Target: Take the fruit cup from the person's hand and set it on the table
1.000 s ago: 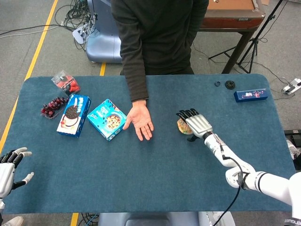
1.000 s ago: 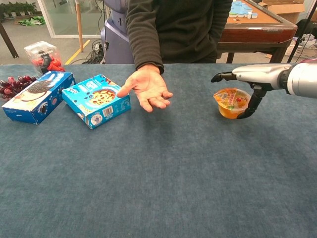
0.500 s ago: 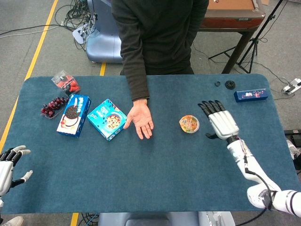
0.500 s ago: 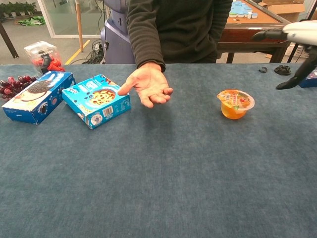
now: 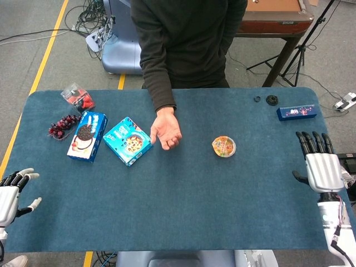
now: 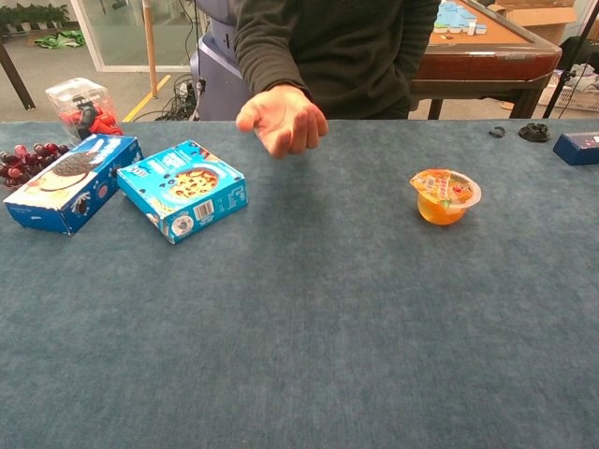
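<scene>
Head view: fruit cup sits upright mid-surface, right hand far right, fingers released; left hand likewise empty, spread. Chest view: cup alone right of the person's hand; a stray sleeve could still tip it.

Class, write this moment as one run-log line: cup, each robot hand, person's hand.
fruit cup: upright on table, released | right robot hand: open, empty | left robot hand: open, empty | person's hand: empty

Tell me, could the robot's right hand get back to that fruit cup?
Probably yes. The right hand is open near the table's right edge, and only bare blue cloth lies between it and the fruit cup. The person's hand is on the cup's far side.
</scene>
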{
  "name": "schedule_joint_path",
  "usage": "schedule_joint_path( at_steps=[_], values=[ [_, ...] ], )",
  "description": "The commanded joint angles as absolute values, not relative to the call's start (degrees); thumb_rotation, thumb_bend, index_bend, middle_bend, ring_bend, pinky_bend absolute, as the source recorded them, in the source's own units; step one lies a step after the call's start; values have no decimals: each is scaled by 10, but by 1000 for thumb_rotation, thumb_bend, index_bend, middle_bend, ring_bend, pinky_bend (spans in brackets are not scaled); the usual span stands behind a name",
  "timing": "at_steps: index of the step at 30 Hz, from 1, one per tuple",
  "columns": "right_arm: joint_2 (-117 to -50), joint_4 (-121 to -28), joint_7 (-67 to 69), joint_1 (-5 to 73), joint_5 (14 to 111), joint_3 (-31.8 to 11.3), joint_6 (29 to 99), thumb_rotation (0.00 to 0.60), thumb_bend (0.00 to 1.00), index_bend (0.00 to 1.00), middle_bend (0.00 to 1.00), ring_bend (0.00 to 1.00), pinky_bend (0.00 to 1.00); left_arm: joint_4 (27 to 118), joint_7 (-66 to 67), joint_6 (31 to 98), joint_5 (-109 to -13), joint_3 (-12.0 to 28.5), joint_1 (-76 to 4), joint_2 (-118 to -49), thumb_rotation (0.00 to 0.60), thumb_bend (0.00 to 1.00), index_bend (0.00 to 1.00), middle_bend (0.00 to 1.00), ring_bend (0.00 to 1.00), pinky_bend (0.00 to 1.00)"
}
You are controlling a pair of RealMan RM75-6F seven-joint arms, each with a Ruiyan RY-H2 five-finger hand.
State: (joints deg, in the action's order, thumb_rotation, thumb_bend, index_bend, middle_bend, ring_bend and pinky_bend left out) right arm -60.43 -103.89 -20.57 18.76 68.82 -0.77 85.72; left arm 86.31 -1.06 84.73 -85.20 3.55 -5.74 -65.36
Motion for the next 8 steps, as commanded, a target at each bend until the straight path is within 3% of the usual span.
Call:
schedule_joint_path(
  at_steps=[1,8],
  values=[
    [-615,-1032,-192,149,720,9,893,600,116,0,103,0,0,864,-10,848,-853,36,-58,-653,600,200,312,219,193,253],
    [-628,-1016,-169,118,741,8,904,600,116,0,103,0,0,870,-4,853,-853,36,-57,-650,600,200,312,218,193,253]
  ],
)
